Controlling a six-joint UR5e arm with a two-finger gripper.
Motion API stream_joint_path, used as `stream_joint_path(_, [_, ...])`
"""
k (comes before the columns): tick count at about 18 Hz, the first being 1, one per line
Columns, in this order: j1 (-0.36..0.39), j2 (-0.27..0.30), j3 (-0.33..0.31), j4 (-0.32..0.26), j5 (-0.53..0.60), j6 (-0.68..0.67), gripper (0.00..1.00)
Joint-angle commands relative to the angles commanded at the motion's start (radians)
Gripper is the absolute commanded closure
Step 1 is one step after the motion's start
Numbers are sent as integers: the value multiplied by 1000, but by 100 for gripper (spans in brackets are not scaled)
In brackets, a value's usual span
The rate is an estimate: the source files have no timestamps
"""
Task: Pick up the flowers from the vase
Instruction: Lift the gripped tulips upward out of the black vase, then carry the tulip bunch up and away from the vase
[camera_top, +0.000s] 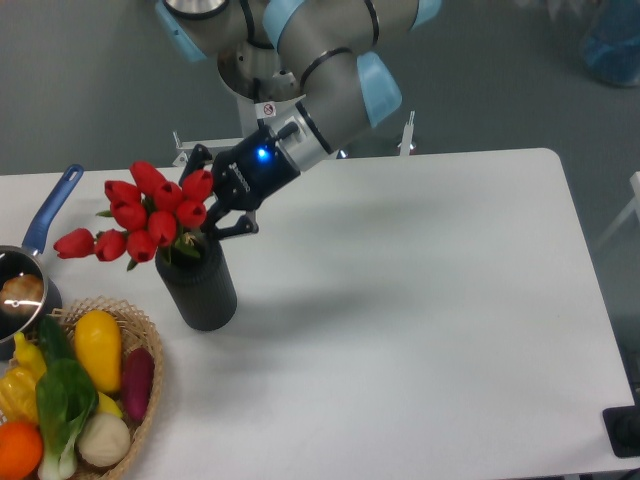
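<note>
In the fixed camera view, the flowers (140, 212) sit at the mouth of the vase (197, 284), a bunch of red tulip buds whose heads fan up and toward the left of the picture, with 1 bud reaching farthest left over the table. The long axis of the bunch runs on a slant, from the green stems at the vase's rim up and left to the buds; only a little green shows between buds and rim. The vase stands upright on the white table (420, 300), near its left part, dark and cylindrical. The gripper (210, 195) comes in from the right, its black fingers pressed in against the right side of the bunch just above the vase's mouth, pinching the flowers there. A blue light glows on its wrist. Left of the vase, a metal pot (20, 290) with a blue handle sits at the table's edge, and a wicker basket (137, 330) of vegetables lies just below the vase. Behind the table, the floor is grey.
</note>
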Motion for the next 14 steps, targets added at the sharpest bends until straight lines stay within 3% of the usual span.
stream_joint_path(9, [31, 17, 49, 5, -157, -35, 100])
stream_joint_path(14, [95, 29, 84, 8, -210, -60, 100])
